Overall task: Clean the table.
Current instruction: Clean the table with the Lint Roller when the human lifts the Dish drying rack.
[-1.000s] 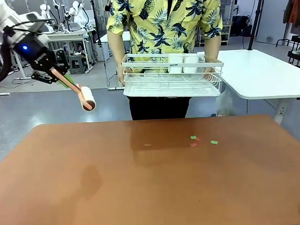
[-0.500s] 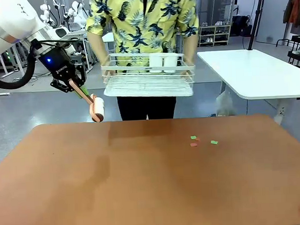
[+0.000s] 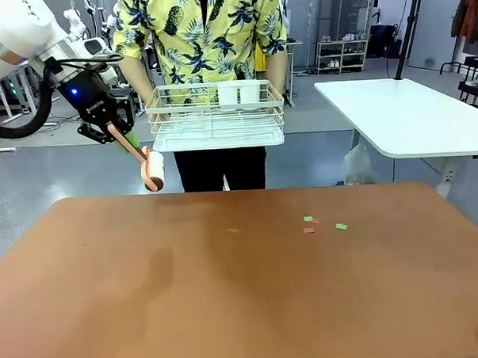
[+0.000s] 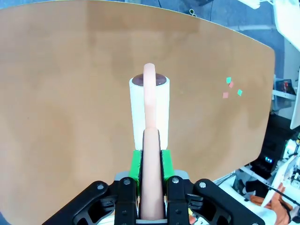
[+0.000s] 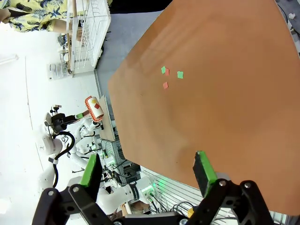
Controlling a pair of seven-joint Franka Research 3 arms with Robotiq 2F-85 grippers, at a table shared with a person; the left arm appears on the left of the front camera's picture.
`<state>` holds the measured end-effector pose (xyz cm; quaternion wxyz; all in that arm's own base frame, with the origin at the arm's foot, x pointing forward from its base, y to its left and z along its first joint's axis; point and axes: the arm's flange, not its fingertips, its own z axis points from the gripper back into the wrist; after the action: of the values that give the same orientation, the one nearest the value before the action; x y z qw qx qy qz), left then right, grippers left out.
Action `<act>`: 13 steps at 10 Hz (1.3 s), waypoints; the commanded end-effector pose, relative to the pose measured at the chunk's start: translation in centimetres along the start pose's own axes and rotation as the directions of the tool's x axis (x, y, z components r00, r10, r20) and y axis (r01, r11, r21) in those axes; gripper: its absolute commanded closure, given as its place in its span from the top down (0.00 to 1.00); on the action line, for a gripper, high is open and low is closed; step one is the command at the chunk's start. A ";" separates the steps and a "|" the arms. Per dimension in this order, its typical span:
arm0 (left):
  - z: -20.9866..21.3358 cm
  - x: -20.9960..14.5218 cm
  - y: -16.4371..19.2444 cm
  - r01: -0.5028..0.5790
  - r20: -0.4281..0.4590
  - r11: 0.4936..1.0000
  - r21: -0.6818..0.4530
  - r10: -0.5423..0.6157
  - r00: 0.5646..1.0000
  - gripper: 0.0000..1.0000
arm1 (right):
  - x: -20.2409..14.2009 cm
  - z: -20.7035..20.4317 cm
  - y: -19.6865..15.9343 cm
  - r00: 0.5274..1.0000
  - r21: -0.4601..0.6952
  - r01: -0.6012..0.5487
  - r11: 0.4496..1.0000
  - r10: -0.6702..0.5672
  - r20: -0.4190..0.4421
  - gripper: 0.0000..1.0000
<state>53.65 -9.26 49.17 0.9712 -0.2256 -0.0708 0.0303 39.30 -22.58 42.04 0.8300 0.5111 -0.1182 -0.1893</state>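
Observation:
The reddish-brown table [image 3: 228, 298] carries a few small green and red paper scraps [image 3: 308, 219] right of its middle, also seen as scraps [image 4: 228, 80] and scraps [image 5: 165, 71] in the wrist views. My left gripper [image 3: 112, 130] hangs above the far left edge, shut on the salmon handle of a lint roller [image 3: 154, 168]. In the left wrist view its green pads [image 4: 136, 164] clamp the handle and the white roll [image 4: 149, 108] points at the table top [image 4: 70, 93]. My right gripper [image 5: 147, 171] is open above the table [image 5: 225, 93], with nothing between its fingers.
A person in a yellow patterned shirt stands at the far side holding a white wire rack [image 3: 215, 120] with white cups [image 3: 239, 92] above the table's far edge. A plain white table [image 3: 411, 116] stands at the back right.
My left arm has swung right with the lint roller, and is still moving. The person has carried the rack to the left.

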 end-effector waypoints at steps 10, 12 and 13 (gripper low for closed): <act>-18.9 6.4 -16.3 0.052 -0.107 0.998 0.021 -0.049 0.993 0.21 | -0.1 0.2 0.3 1.000 0.003 -0.003 1.000 0.003 0.004 1.00; -20.1 6.0 -17.1 0.101 -0.156 0.995 0.023 -0.096 0.983 0.21 | -0.1 0.2 0.3 1.000 0.003 -0.003 1.000 0.003 0.004 1.00; -20.7 5.9 -17.0 0.134 -0.161 0.991 0.014 -0.130 0.978 0.21 | -0.1 0.2 0.3 1.000 0.003 -0.003 1.000 0.003 0.004 1.00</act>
<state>62.20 -32.56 38.49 0.9762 -0.2145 -0.0100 -0.0314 39.31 -22.57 42.04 0.8301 0.5111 -0.1180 -0.1892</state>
